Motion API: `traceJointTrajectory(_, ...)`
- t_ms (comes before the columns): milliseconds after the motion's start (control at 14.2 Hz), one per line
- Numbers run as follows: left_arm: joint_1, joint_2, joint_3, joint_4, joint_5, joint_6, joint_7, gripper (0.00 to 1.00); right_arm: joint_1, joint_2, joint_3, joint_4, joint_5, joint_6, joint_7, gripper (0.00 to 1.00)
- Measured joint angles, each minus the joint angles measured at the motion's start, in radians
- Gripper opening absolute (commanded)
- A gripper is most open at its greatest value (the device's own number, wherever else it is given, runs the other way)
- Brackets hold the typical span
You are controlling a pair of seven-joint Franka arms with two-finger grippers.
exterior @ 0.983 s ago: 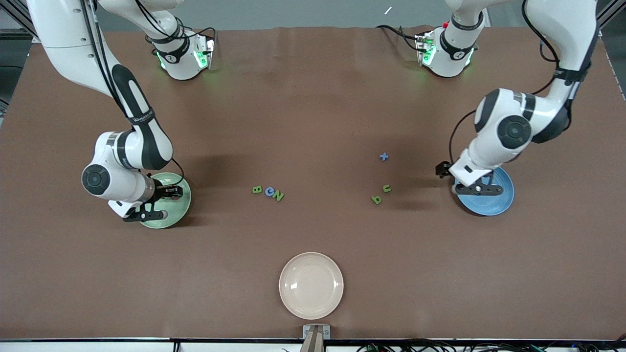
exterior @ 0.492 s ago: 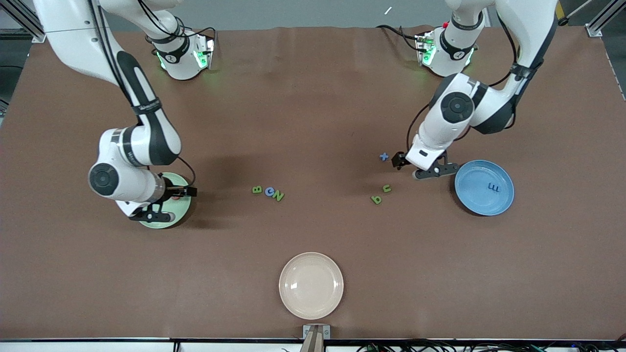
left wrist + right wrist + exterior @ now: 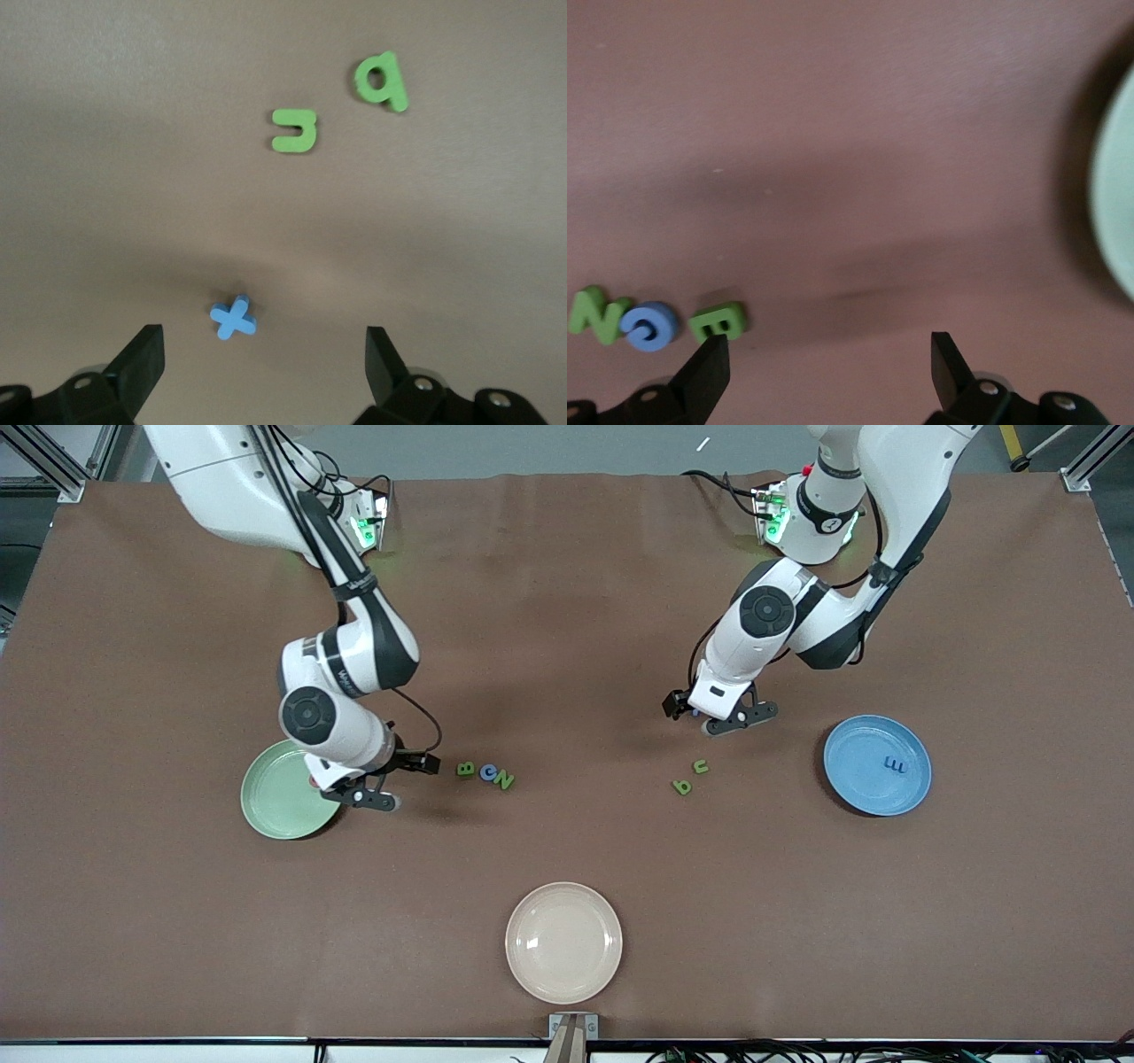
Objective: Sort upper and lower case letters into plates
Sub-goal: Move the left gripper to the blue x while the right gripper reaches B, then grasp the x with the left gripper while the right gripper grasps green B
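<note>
Nearest your camera sits the cream-white plate (image 3: 563, 942), which plays no part in the sorting. Farther in, the pale green plate (image 3: 282, 790) lies at the right arm's end of the table, and the right gripper (image 3: 379, 782) hangs just beside its rim with jaws spread wide and nothing in them. The capitals B (image 3: 465, 769), G (image 3: 487, 772) and N (image 3: 504, 780) lie in a short row toward the table's middle from that gripper, with B closest to it, so the right arm is yours for these. Toward the left arm's end, the green b (image 3: 681, 786) and n (image 3: 701, 766) lie near the blue plate (image 3: 877, 765), which already holds a blue m (image 3: 894, 764). Farthest of all, the left gripper (image 3: 262, 354) hovers empty with its jaws apart directly over the blue x (image 3: 233, 318), which lies between its fingers.
</note>
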Motion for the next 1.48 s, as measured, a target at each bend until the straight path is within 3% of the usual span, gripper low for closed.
traceJointTrajectory(140,0.001,0.04,0.001,-0.003,0.126,0.002,-0.112,1.0,0.048,0.005,0.0,-0.019,0.0,0.06,0.044,0.85)
traceJointTrajectory(421,0.008,0.136,0.006,-0.003,0.338,0.025,-0.31,0.99,0.118,0.02,-0.001,-0.043,0.0,0.14,0.113,0.83)
traceJointTrajectory(1054,0.007,0.163,0.007,-0.001,0.354,0.03,-0.365,0.96,0.141,0.078,-0.006,-0.044,0.0,0.185,0.128,0.83)
traceJointTrajectory(1194,0.006,0.163,0.005,-0.001,0.354,0.03,-0.365,0.89,0.141,0.079,-0.006,-0.045,0.0,0.185,0.128,0.83)
traceJointTrajectory(1475,0.006,0.163,0.001,0.003,0.354,0.034,-0.368,0.68,0.141,0.082,-0.009,-0.05,-0.003,0.187,0.128,0.73)
